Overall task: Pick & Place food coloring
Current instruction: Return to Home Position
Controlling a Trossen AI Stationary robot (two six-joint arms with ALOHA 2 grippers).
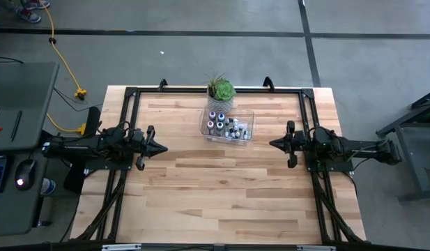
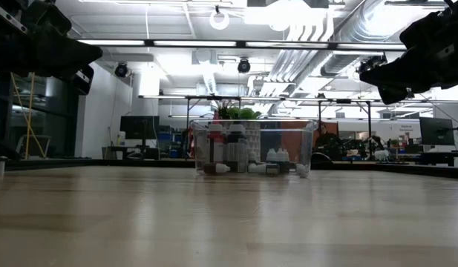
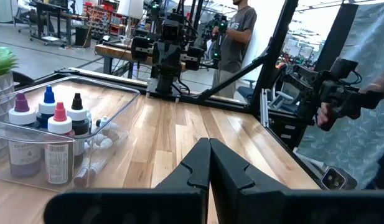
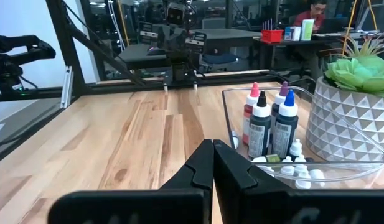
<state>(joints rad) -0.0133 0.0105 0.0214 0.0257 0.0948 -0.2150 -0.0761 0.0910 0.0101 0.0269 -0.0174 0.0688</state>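
The food coloring, four taller bottles capped red, purple, blue and black among tiny white-capped ones, sits in the clear tray. It lies between the left gripper and the right gripper, apart from both. Each gripper's fingers are pressed together and empty.

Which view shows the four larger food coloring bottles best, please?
The right wrist view: the larger bottles stand upright in the clear tray, caps red, black, purple, blue. The left wrist view comes close; the high view gives tiny caps; the low view, dim shapes.
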